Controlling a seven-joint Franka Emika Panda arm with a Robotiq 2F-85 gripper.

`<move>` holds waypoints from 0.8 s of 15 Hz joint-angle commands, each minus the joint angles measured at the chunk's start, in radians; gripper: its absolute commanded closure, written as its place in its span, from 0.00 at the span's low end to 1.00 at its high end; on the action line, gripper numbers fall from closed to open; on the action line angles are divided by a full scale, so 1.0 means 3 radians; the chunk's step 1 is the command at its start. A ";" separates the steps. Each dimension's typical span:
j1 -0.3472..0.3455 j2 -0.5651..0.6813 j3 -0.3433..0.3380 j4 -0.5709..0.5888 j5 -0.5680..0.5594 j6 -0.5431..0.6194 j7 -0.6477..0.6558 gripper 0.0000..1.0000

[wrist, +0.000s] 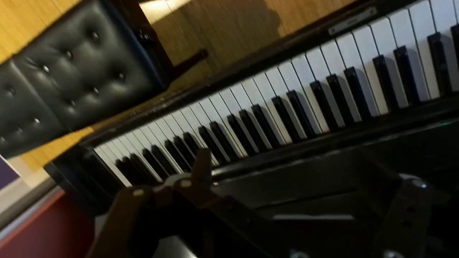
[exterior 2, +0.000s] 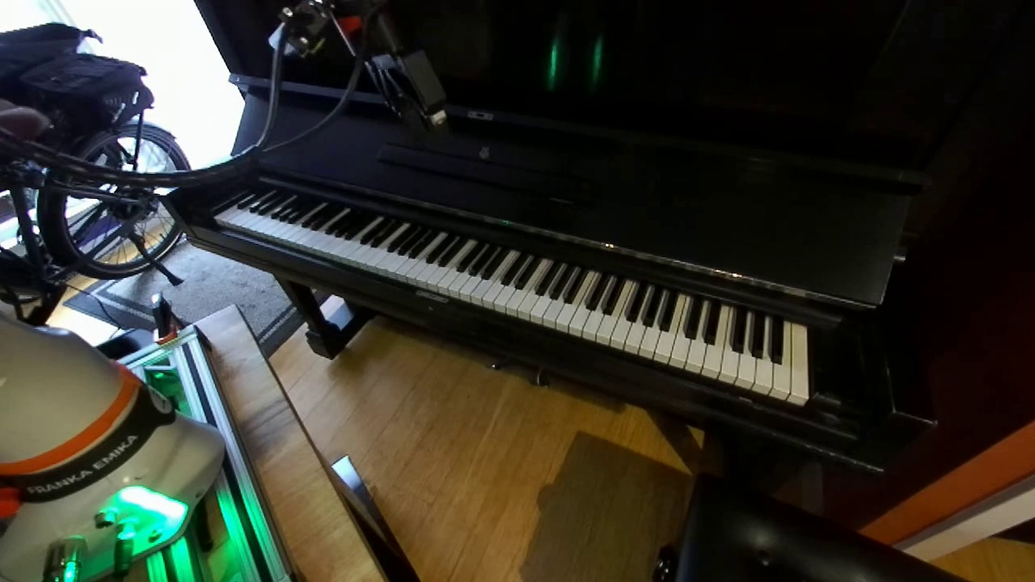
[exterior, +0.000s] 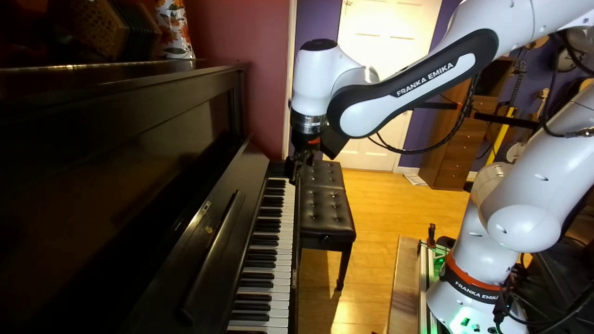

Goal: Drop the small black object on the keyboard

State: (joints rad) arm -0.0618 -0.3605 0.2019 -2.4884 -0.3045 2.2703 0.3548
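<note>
The keyboard [exterior: 282, 260] is the long row of white and black keys of a dark upright piano. It also shows in an exterior view [exterior 2: 517, 287] and in the wrist view [wrist: 265, 104]. My gripper [exterior: 298, 168] points down above the far end of the keys, apart from them. In the wrist view my gripper [wrist: 283, 154] has its fingers spread wide, over the dark panel behind the keys. I see nothing held between the fingers, though the space there is very dark. The small black object cannot be made out in any view.
A black padded bench [exterior: 325, 211] stands close in front of the piano. The tall piano front [exterior: 139, 153] rises behind the keys. A wooden table edge [exterior 2: 299, 485] lies by the robot's base. A bicycle [exterior 2: 113, 202] stands beyond the piano's end.
</note>
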 commanded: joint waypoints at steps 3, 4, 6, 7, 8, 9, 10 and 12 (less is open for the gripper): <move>0.0184 0.0677 -0.0227 0.0122 0.0142 0.0935 -0.0662 0.00; 0.0212 0.0782 -0.0280 0.0119 0.0200 0.1113 -0.0856 0.00; 0.0249 0.0996 -0.0369 0.0136 0.0303 0.1355 -0.1270 0.00; 0.0277 0.1090 -0.0412 0.0147 0.0415 0.1472 -0.1524 0.00; 0.0333 0.1182 -0.0436 0.0131 0.0672 0.1684 -0.1801 0.00; 0.0330 0.1264 -0.0459 0.0152 0.0829 0.1816 -0.2037 0.00; 0.0342 0.1349 -0.0454 0.0201 0.1119 0.1868 -0.2234 0.00; 0.0312 0.1249 -0.0423 0.0124 0.1030 0.1828 -0.2089 0.00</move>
State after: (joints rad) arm 0.0210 0.0149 0.0854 -2.4513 0.0110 2.8198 -0.2797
